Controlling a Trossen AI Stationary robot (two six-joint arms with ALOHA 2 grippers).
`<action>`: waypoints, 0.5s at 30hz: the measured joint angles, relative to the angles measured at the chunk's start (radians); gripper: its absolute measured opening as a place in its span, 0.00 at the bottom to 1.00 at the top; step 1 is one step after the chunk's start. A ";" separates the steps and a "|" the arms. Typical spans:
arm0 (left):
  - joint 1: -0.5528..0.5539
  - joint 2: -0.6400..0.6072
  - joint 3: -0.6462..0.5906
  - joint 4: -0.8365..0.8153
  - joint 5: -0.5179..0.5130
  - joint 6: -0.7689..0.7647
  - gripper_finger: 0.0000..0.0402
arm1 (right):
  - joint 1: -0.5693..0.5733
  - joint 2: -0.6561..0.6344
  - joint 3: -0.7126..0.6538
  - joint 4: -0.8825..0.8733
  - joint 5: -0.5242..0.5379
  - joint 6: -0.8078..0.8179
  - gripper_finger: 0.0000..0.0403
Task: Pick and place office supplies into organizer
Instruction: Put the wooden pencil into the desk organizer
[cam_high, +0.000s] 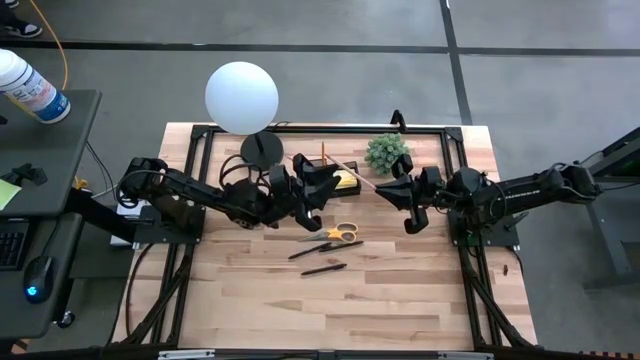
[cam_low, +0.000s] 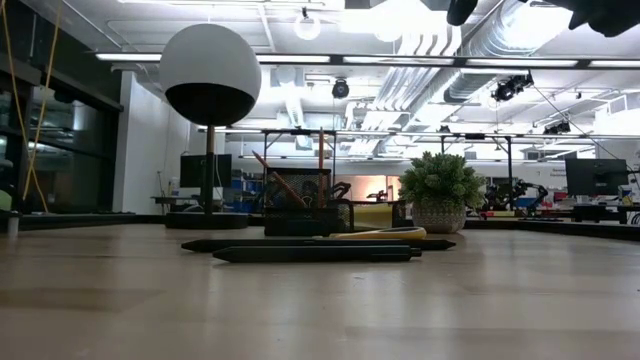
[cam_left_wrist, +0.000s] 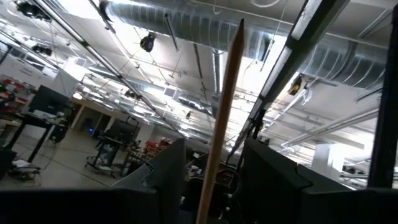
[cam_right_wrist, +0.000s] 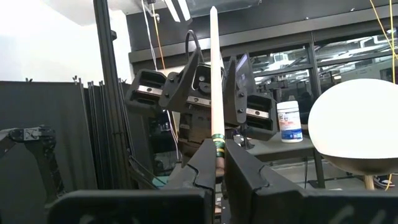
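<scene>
A pale pencil (cam_right_wrist: 214, 74) with a green band stands slanted in the air between my two grippers and shows as a thin line in the high view (cam_high: 350, 174). My right gripper (cam_right_wrist: 219, 148) is shut on it. My left gripper (cam_left_wrist: 214, 149) is open. Its fingers stand on either side of the pencil's shaft (cam_left_wrist: 224, 118), with a gap showing on each side. Below them sits the black organizer (cam_low: 300, 215), which holds an upright orange pencil (cam_low: 320, 165) and a leaning red one (cam_low: 275, 175). Yellow-handled scissors (cam_high: 343, 232) and three dark pens (cam_high: 325, 248) lie on the table. My right gripper pinches the pencil's lower end between its two fingers, just under the green band (cam_right_wrist: 217, 140). The fingers come from the table's right side and slant upward. The pencil rises from them toward my left gripper, clear of the table.
A white globe lamp (cam_high: 242, 97) stands at the far left and a small potted plant (cam_high: 387, 152) at the far right. A yellow pad (cam_high: 346, 182) lies in the organizer. Black frame rails (cam_high: 200, 180) run along the table's sides. Bare wood (cam_high: 330, 310) lies toward the near edge.
</scene>
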 joint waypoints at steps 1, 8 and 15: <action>0.000 0.000 0.000 0.001 0.006 -0.001 0.37 | 0.000 0.000 0.000 0.000 0.000 0.000 0.02; 0.006 0.001 0.039 -0.006 0.009 0.029 0.37 | 0.000 0.000 0.000 -0.002 0.001 0.004 0.02; 0.042 0.001 0.132 -0.175 0.072 0.053 0.37 | 0.000 0.000 0.000 -0.001 0.007 0.007 0.02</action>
